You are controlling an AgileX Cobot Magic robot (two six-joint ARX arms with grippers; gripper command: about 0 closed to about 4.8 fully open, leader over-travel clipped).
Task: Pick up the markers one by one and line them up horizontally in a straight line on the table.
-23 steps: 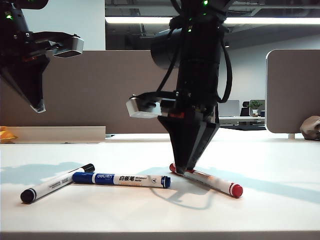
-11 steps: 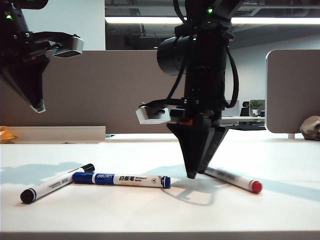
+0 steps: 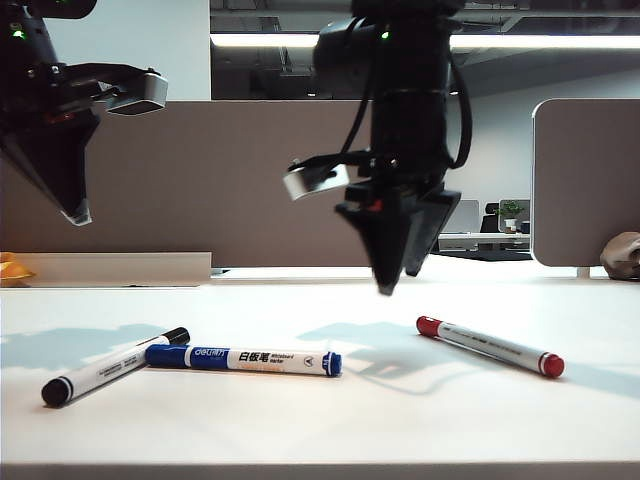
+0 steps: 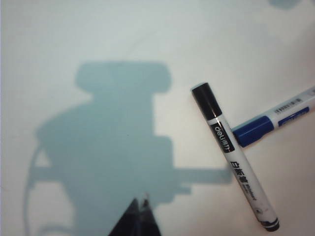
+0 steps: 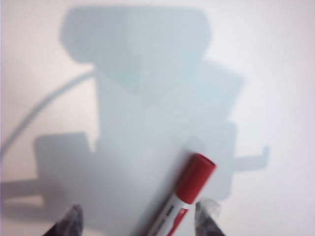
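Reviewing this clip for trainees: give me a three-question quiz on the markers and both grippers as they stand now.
1. True or false: the right gripper holds the red marker.
2. Which marker touches the blue marker? A) red B) black marker C) none
3. Fill in: the left gripper hangs above the table with its jaws ____.

Key: 1 false, it hovers open above the marker; 2 B; 3 shut.
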